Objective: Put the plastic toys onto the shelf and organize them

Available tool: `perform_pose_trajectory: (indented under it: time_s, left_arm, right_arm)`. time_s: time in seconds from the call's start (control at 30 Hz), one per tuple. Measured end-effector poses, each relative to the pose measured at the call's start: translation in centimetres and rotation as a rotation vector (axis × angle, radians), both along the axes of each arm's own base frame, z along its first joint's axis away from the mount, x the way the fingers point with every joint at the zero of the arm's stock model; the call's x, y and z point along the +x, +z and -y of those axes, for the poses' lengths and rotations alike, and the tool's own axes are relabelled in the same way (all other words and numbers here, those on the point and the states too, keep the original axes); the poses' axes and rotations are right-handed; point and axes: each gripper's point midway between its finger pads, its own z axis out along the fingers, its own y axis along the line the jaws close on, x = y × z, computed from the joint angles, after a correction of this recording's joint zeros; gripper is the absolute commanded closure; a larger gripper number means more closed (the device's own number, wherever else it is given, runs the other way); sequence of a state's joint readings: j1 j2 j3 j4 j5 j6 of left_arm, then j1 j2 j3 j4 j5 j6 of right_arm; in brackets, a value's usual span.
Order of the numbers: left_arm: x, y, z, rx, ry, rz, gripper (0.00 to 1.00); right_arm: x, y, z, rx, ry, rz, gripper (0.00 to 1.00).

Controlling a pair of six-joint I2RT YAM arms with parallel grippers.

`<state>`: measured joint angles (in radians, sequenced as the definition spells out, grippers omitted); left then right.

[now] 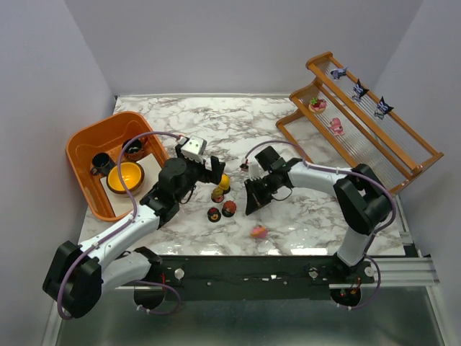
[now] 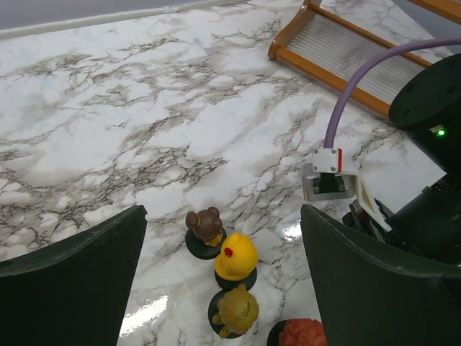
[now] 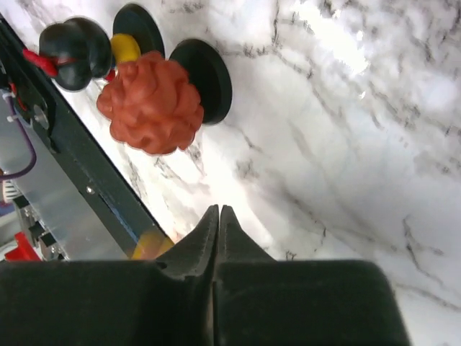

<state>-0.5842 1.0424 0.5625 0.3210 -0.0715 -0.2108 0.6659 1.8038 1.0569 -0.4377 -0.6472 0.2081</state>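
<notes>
The worktop (image 1: 238, 122) is a glossy white marble pattern veined with grey, and it shows bright patches of reflected light along the near edge. Plain pale lilac-grey walls (image 1: 216, 43) close it in at the back and on both sides. A black rail (image 1: 274, 268) along the near edge carries the two arm bases. At the left stands an orange tub (image 1: 81, 144) holding dark cups (image 1: 101, 164) and a yellow bowl (image 1: 124, 178). The slanted wooden shelf (image 1: 403, 128) occupies the right rear corner. Three purple-black toys (image 1: 359, 89) sit along its upper tier of pale rods, and two pink toys (image 1: 336, 126) sit on the lower tier. The remaining plastic toys (image 1: 217, 193) stand on the marble at the centre, on round black bases. A yellow toy (image 1: 224, 182), a brown one, a dark one and a red toy (image 1: 229, 208) are close together, and a lone pink toy (image 1: 258, 232) lies apart, nearer the rail. The left fingers (image 1: 212, 170) are spread wide and hold nothing, and they point toward that cluster from its left. In the left wrist view the toys show in the gap between them. The right fingers (image 3: 218, 231) are pressed together with nothing between them. They are low over bare marble, just right of the red toy.
</notes>
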Motion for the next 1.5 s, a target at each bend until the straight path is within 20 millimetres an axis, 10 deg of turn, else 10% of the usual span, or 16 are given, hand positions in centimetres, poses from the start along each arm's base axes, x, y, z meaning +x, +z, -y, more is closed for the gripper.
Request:
perform_pose_trajectory:
  time_s: [0.3, 0.77, 1.13, 1.5]
  left_arm:
    - [-0.1, 0.2, 0.3, -0.029, -0.005, -0.009, 0.01]
    - [-2.2, -0.6, 3.2, 0.004, -0.18, -0.027, 0.01]
    - [-8.0, -1.2, 9.2, 0.148, -0.51, 0.003, 0.01]
    - [-15.7, -2.7, 14.6, 0.27, -0.839, 0.091, 0.02]
  right_arm:
    - [0.4, 0.7, 1.7, -0.04, -0.076, 0.082, 0.98]
    - [2.3, 5.5, 6.9, -0.129, -0.334, 0.311, 0.47]
    - [5.5, 6.7, 14.9, -0.25, -0.703, 0.312, 0.2]
    - [5.9, 7.9, 16.0, -0.231, -0.731, 0.351, 0.07]
